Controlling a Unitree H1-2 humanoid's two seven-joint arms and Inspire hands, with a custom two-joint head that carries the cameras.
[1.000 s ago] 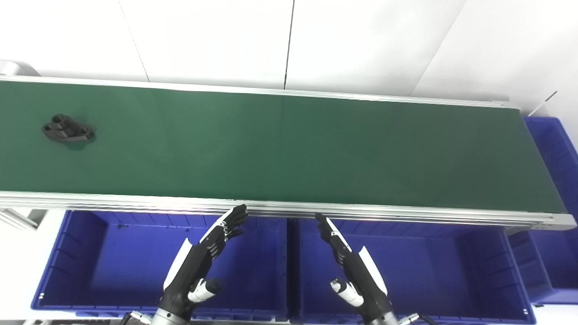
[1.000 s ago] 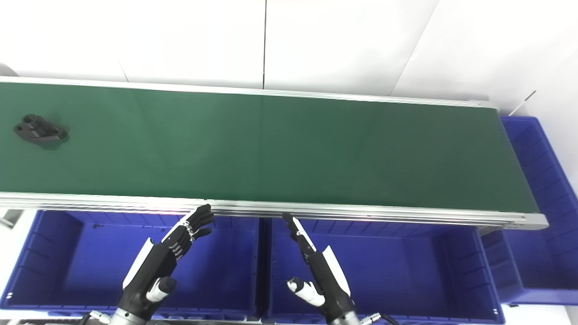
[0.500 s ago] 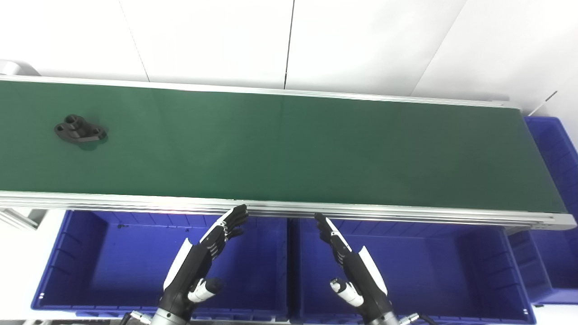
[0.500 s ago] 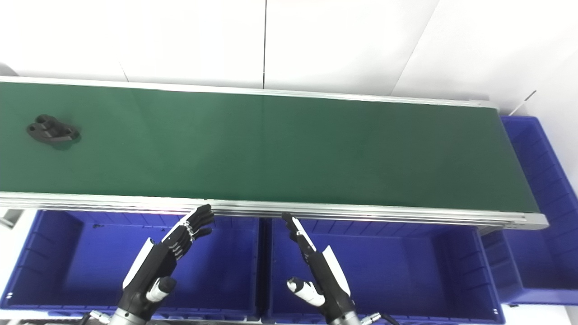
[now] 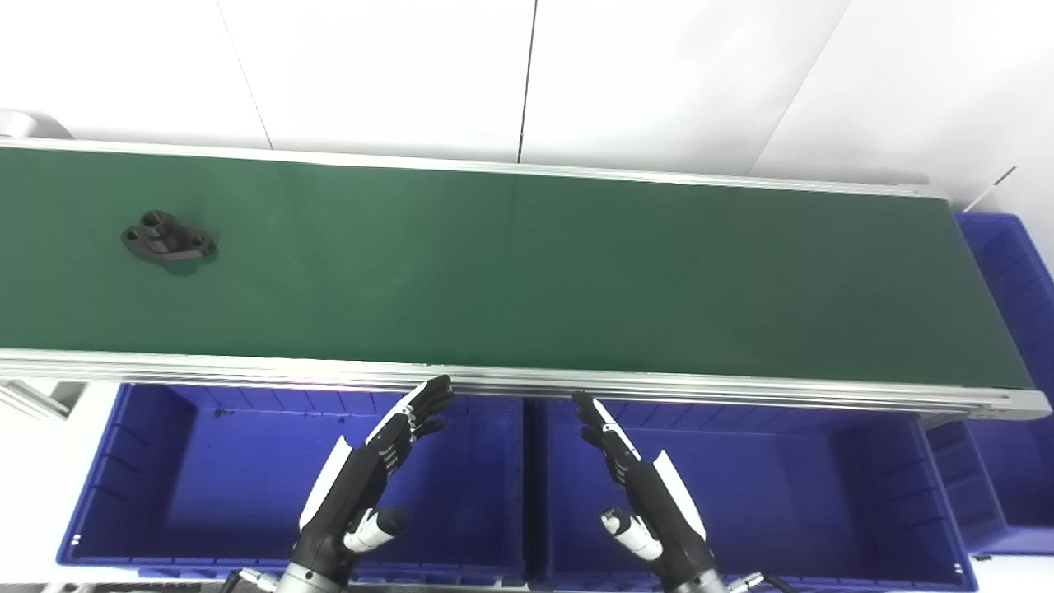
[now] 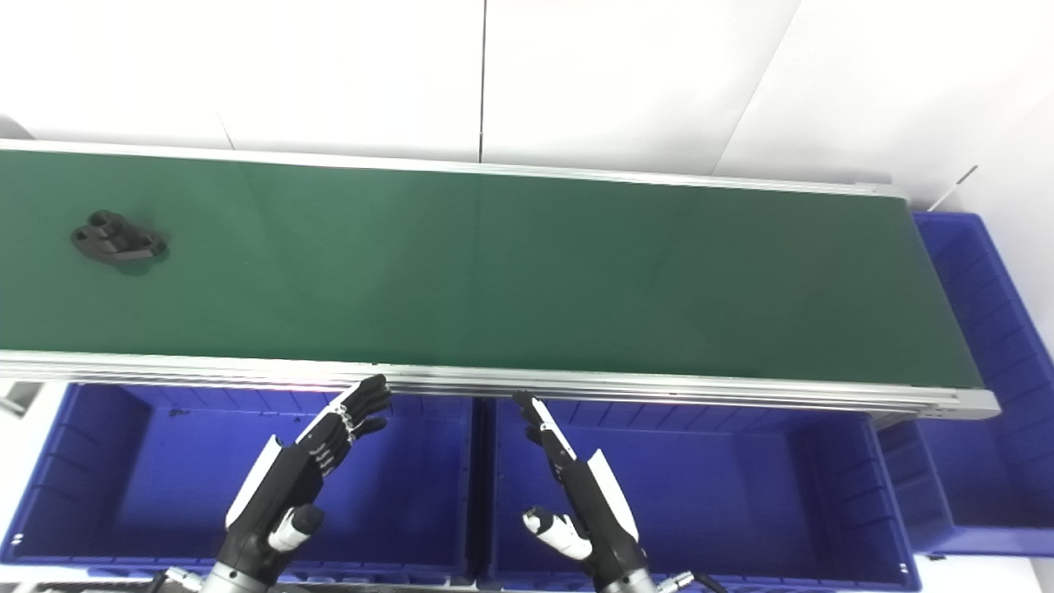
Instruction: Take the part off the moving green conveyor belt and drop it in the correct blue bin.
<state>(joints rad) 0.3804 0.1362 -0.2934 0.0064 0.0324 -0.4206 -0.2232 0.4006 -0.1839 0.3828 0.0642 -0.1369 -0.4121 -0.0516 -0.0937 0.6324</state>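
Belt (image 5: 576, 272) first — long green conveyor running 9 to 3 across the whole view, silver rails on both long edges, white wall panels behind it. Below the near rail sit two big blue bins side by side: the left bin (image 5: 148, 494) and the right bin (image 5: 865, 494), both showing nothing but bare blue floor and ribbed walls. A third blue bin (image 5: 1017, 280) sits off the belt's 3 o'clock end, only partly in frame, so I can't tell what's in it.

Both hands hang over the bins, fingertips pointing toward 12, just short of the near rail. Left hand (image 5: 370, 465) is over the left bin's right part, fingers spread loosely and holding nothing. Right hand (image 5: 638, 482) is over the right bin's left part, fingers straight and apart, also holding nothing.

The part (image 5: 169, 244) — a small black flanged piece with holes — lies flat on the belt way out toward 10 o'clock from the left hand's fingers, well apart from both hands.
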